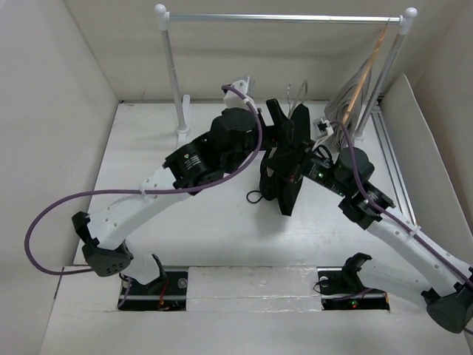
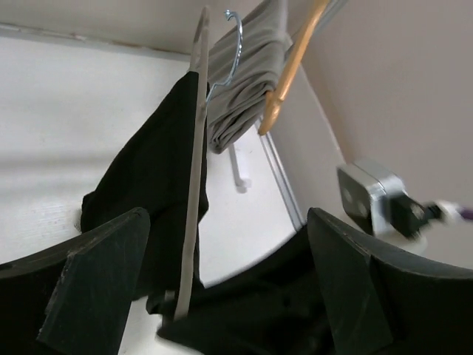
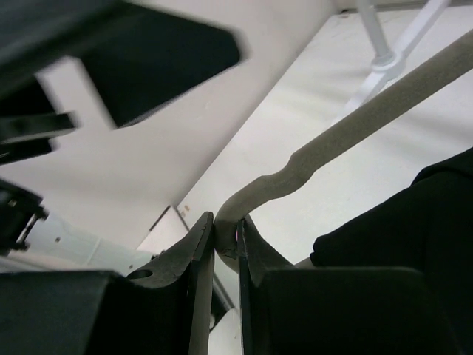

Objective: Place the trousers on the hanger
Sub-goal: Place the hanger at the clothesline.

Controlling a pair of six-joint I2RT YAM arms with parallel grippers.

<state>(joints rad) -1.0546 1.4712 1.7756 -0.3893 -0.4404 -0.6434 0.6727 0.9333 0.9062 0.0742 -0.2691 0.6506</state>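
The black trousers (image 2: pixel 148 177) hang draped over the bar of the grey hanger (image 2: pixel 194 170), whose slim hook (image 2: pixel 233 44) points up. In the top view the trousers (image 1: pixel 284 188) hang as a dark bundle between the two arms, above the table. My left gripper (image 2: pixel 228 222) is open, one finger on each side of the hanger bar and cloth, touching neither. My right gripper (image 3: pixel 225 231) is shut on the curved corner of the grey hanger (image 3: pixel 347 126), with the trousers (image 3: pixel 414 222) just to its right.
A white clothes rack (image 1: pixel 284 18) stands at the back of the table. A light brown wooden hanger (image 2: pixel 292 66) carrying folded grey cloth (image 2: pixel 247 81) hangs at its right end. White walls enclose the table on the left, back and right.
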